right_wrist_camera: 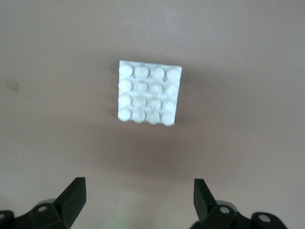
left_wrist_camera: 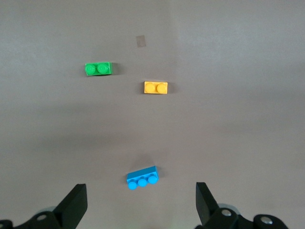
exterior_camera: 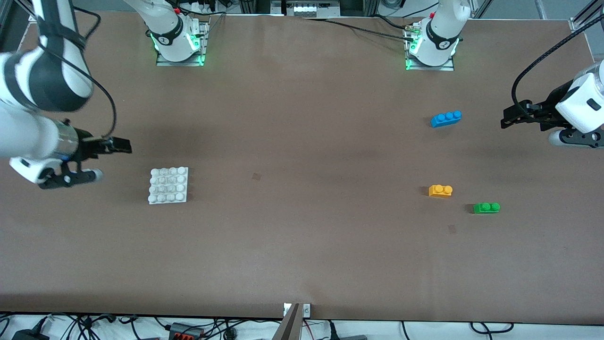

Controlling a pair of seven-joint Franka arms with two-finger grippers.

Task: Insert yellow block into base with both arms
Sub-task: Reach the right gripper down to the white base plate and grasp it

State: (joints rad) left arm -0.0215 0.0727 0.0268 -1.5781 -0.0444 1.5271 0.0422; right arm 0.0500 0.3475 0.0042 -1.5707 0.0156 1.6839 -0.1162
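left tool (left_wrist_camera: 138, 207) spread, empty | right tool (right_wrist_camera: 138, 205) spread, empty | yellow block (exterior_camera: 440, 190) on table

Blue brick (exterior_camera: 446, 118) farther from front camera than green brick (exterior_camera: 486, 208).

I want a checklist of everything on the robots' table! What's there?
Surface: brown table, two small dark marks.
Job's things: yellow block and base lie apart, at different ends of the table.
Clutter: green brick beside the yellow block; blue brick farther from the front camera.
Grippers: left gripper open, over the table near the blue brick; right gripper open, near the base.
Cables: black cables on both arms.
Surroundings: wires along the table edges.
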